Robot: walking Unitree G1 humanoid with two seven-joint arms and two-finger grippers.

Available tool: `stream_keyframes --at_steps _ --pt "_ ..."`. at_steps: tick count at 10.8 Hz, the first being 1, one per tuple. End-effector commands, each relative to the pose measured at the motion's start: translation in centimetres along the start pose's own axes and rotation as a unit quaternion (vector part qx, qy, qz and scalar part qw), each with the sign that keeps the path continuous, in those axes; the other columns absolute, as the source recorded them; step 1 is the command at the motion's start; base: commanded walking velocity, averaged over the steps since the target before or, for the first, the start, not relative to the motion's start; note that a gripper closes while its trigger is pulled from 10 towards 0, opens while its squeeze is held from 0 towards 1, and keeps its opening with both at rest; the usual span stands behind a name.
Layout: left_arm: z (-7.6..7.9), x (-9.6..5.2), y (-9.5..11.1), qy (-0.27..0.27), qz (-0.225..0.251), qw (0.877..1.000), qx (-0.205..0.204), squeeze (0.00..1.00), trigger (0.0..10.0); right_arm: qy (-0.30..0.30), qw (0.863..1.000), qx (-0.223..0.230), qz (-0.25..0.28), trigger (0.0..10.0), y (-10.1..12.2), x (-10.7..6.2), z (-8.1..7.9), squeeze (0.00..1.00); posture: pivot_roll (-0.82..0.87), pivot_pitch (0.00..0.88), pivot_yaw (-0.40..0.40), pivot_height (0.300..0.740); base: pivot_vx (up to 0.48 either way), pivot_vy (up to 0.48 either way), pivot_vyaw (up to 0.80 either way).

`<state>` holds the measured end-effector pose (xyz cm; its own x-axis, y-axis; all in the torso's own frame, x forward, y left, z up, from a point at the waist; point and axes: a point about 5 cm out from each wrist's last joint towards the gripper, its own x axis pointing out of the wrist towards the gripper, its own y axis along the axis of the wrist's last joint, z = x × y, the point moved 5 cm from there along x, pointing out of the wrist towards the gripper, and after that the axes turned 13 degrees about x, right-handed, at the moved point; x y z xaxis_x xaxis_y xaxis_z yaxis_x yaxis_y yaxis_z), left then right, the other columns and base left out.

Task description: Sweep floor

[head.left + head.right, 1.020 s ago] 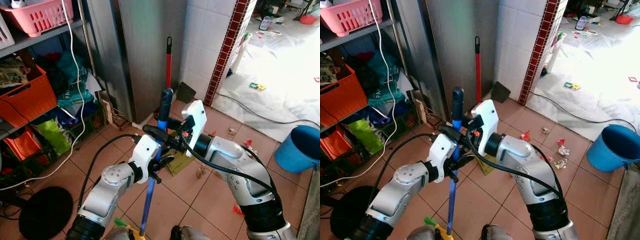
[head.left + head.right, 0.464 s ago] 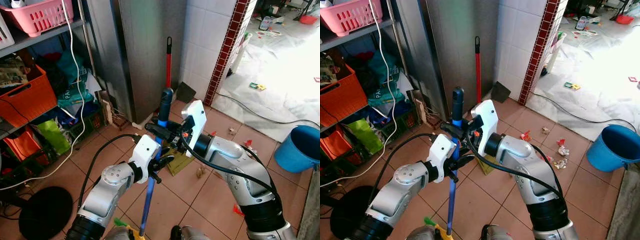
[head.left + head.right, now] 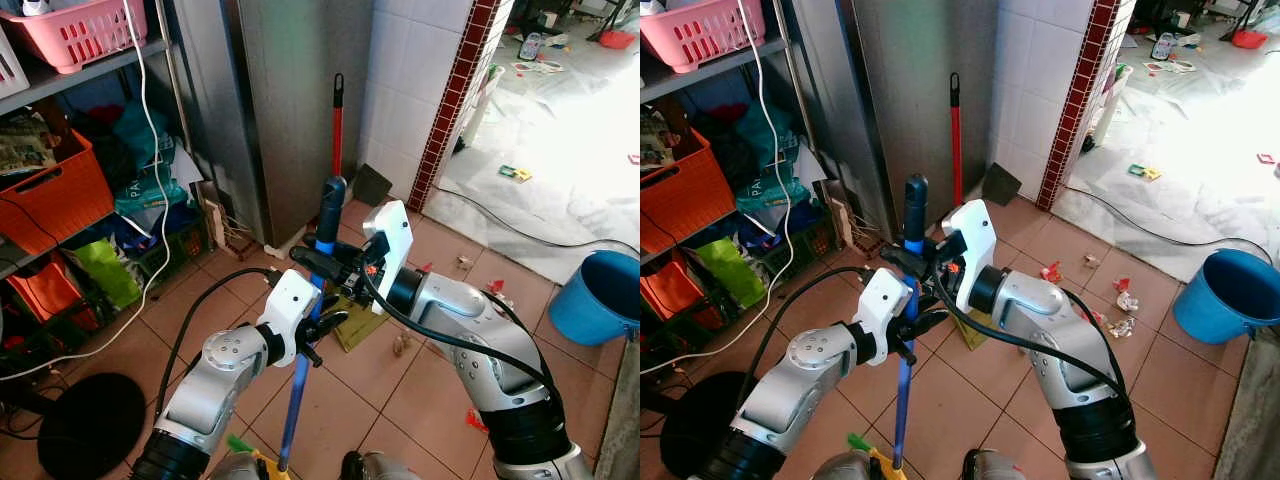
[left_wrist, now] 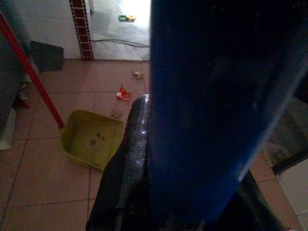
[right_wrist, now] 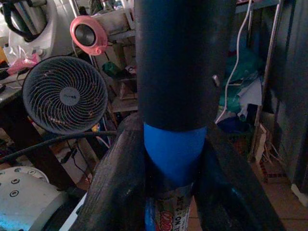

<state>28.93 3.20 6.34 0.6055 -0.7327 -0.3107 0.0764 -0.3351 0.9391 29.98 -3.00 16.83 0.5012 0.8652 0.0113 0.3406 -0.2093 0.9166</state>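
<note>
An upright broom with a blue handle [image 3: 296,400] and a black top grip [image 3: 331,200] stands in front of me. My left gripper [image 3: 317,326] is shut on the blue handle high up. Just above it, my right gripper [image 3: 312,264] is shut on the handle below the black grip. In the right wrist view the handle [image 5: 174,144] sits between both black fingers [image 5: 118,192]. A yellow-green dustpan [image 4: 91,139] with a red stick [image 3: 337,125] lies on the tiles behind the arms. Scraps of litter [image 3: 403,345] lie on the tiles to the right.
A blue bucket [image 3: 595,295] stands at the right. Shelves at the left hold an orange bin [image 3: 55,195] and a pink basket [image 3: 75,30]. A steel cabinet [image 3: 290,100] and a tiled wall corner [image 3: 455,95] are ahead. A black round base [image 3: 90,425] and cables lie at lower left.
</note>
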Motion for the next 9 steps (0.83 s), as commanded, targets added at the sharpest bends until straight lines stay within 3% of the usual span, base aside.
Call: stream_keyframes --at_steps 1,2,4,6,8,9 --pt "0.2 -0.1 -0.1 -0.002 -0.002 1.000 0.011 0.00 10.0 -0.008 1.000 0.000 0.007 0.0 0.2 -0.1 0.1 0.00 -0.03 0.050 -0.011 0.740 0.000 0.000 0.00" --pt "0.2 0.0 -0.2 0.002 0.000 1.000 -0.001 1.00 10.0 -0.014 1.000 0.005 0.011 0.0 0.2 -0.1 0.2 0.00 -0.03 0.046 -0.010 0.740 0.000 0.000 0.00" --pt "0.1 -0.1 -0.4 0.012 -0.003 1.000 -0.002 1.00 10.0 -0.033 0.999 0.012 0.021 0.0 0.1 -0.1 0.8 0.00 -0.03 0.037 -0.002 0.740 0.000 0.000 0.00" --pt "0.3 -0.9 0.6 0.011 0.010 1.000 0.012 1.00 10.0 -0.115 0.992 -0.015 0.045 0.0 0.7 0.0 3.3 0.00 -0.03 0.034 0.011 0.740 0.000 0.000 0.00" --pt "0.7 -2.3 1.1 0.009 0.018 1.000 0.021 1.00 10.0 -0.212 0.973 -0.066 0.068 0.0 1.9 -1.0 6.6 0.00 -0.02 0.041 0.011 0.740 0.000 0.000 0.00" --pt "1.0 -2.8 0.9 0.010 0.018 1.000 0.021 1.00 10.0 -0.235 0.965 -0.080 0.082 0.0 2.3 -1.3 7.2 0.00 -0.01 0.044 0.009 0.740 0.000 0.000 0.00"
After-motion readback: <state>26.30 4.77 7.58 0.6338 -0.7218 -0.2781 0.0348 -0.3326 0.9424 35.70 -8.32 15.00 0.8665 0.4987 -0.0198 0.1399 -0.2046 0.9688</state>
